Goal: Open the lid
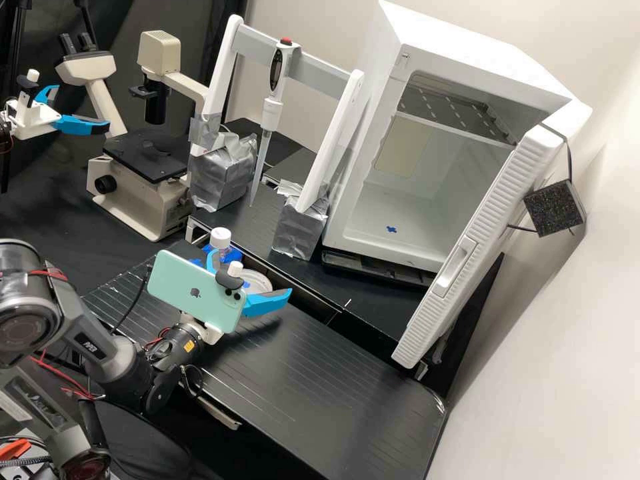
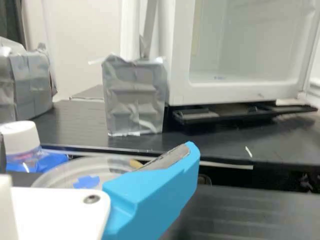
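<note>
Silver tape wrapped the block (image 1: 300,230) beyond the clear dish lid (image 2: 111,172), which I saw beside the white-capped bottle (image 2: 22,142). My spread gripper (image 1: 252,273) partly covered it. The lid lay flat, face up, too round for one long axis.

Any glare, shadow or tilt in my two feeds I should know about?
High view: scene sits tilted, pale glints streak the black bench. Wrist view: highlights along creases of the silver-taped block, deep shadow under the white cabinet.
</note>
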Available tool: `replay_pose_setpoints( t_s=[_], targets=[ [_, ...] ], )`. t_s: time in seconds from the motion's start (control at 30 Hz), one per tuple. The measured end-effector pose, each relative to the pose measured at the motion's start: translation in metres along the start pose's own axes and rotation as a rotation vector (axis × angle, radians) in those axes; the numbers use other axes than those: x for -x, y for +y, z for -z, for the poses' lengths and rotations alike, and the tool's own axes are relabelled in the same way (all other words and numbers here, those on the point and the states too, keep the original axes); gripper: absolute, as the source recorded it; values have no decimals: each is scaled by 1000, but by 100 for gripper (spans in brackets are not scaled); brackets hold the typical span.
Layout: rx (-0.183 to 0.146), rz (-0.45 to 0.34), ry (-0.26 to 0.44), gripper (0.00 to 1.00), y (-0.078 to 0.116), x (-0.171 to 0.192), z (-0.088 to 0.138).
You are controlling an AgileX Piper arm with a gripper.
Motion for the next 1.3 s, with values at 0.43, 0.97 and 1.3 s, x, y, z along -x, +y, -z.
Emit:
replay_pose_setpoints(
  t_s=[0.43, 0.97, 1.3],
  targets=[
    [-17, 1, -33, 100, -1, -2, -6],
    [-12, 11, -54, 0, -6, -5, -9],
    [-12, 11, -54, 0, -6, -5, -9]
  ],
)
